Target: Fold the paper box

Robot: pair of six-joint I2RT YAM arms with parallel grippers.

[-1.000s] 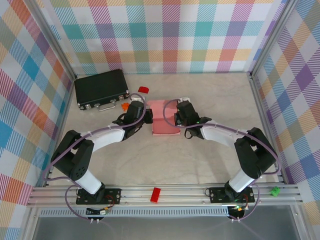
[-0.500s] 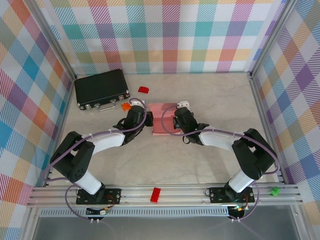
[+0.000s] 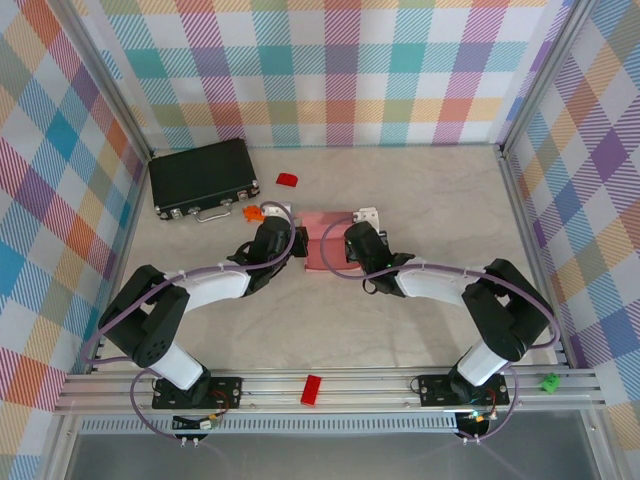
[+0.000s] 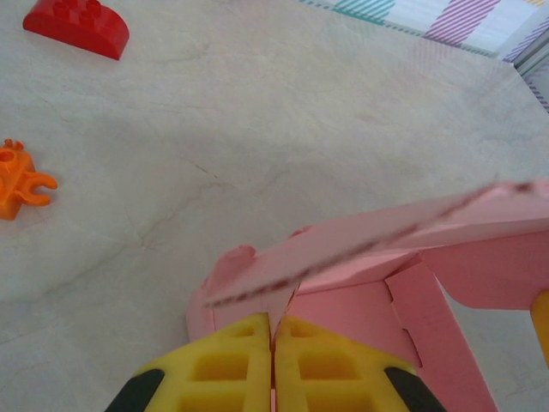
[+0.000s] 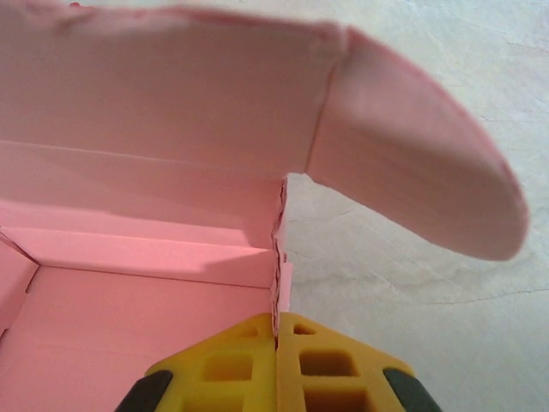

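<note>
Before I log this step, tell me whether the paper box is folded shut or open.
Open, partly formed. The paper box shows a floor and walls, but its lid panel stands raised, rounded tab sticking out free.

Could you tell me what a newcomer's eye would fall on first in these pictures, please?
The pale-pink paper box stands out at mid-table, partly folded with its walls raised. The left gripper and the right gripper each pinch one of its opposite sides. A black case lies at the far left.
</note>
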